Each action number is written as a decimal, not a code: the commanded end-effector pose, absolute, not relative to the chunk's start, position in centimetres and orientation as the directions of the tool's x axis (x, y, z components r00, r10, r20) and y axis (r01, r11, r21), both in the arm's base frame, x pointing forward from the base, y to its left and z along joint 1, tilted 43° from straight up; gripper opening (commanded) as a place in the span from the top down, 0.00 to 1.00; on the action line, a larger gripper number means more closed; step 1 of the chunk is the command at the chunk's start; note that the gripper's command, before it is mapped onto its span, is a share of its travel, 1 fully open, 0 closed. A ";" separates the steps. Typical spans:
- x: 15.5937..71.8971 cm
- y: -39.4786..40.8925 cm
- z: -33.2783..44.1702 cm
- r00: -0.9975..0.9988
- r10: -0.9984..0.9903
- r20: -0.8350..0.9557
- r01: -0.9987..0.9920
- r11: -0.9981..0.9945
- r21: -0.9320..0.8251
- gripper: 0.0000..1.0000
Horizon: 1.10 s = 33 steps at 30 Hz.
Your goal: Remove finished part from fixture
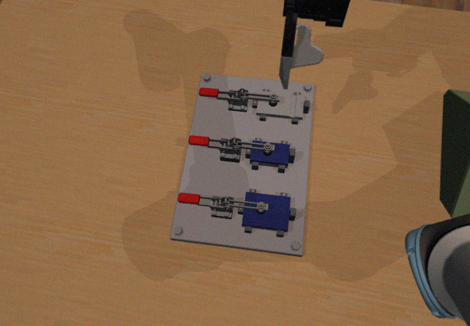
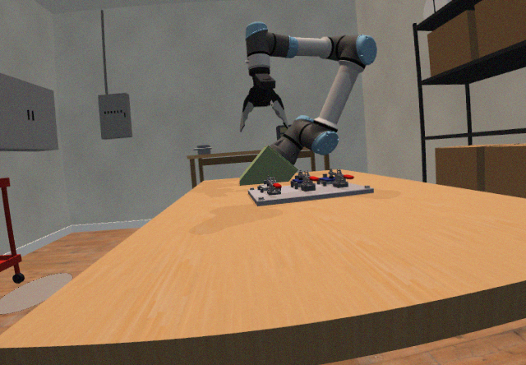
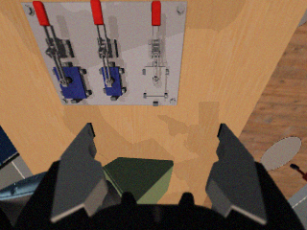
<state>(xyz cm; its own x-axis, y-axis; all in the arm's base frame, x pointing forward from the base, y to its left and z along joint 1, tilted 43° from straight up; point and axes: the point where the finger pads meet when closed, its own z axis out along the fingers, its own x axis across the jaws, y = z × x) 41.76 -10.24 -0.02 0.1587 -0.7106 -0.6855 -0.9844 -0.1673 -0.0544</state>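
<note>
The finished part (image 1: 283, 110) (image 3: 161, 88), pale grey with a slot line across it, sits in the fixture (image 1: 203, 182) (image 2: 280, 197) (image 3: 134, 29), in the top nest in the top view. Its clamp arm lies over it with the tip on it; its red handle (image 1: 208, 92) (image 3: 155, 13) lies flat, outward. A smaller blue blank (image 1: 281, 154) (image 3: 115, 87) and a larger blue blank (image 1: 277, 218) (image 3: 78, 91) sit under their own lowered clamps. My gripper (image 2: 264, 127) (image 3: 155, 124) is wide open and empty, pointing down high above the table, not touching the fixture.
A green wedge-shaped block (image 1: 457, 144) (image 2: 267, 168) (image 3: 141, 174) stands on the table (image 1: 95, 201) (image 2: 255, 267) near the arm's base, on the right in the top view. The other two red handles (image 1: 198, 140) (image 1: 188, 197) also point left there. Shelving and a back bench stand away from the table.
</note>
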 end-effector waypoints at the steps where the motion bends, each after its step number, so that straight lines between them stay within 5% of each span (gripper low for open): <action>1: 41.8 -10.3 0.0 0.160 -0.711 -0.685 -0.984 -0.168 -0.056 0.00; 3: 41.8 -10.3 0.0 0.160 -0.711 -0.685 -0.984 -0.168 -0.056 0.00; 4: 41.8 -10.3 0.0 0.160 -0.711 -0.685 -0.984 -0.168 -0.056 1.00; 33: 41.8 -10.3 0.0 0.159 -0.711 -0.685 -0.984 -0.167 -0.055 1.00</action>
<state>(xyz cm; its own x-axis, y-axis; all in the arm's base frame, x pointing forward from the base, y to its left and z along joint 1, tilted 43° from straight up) 41.75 -10.24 -0.02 0.1592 -0.7105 -0.6854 -0.9843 -0.1677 -0.0548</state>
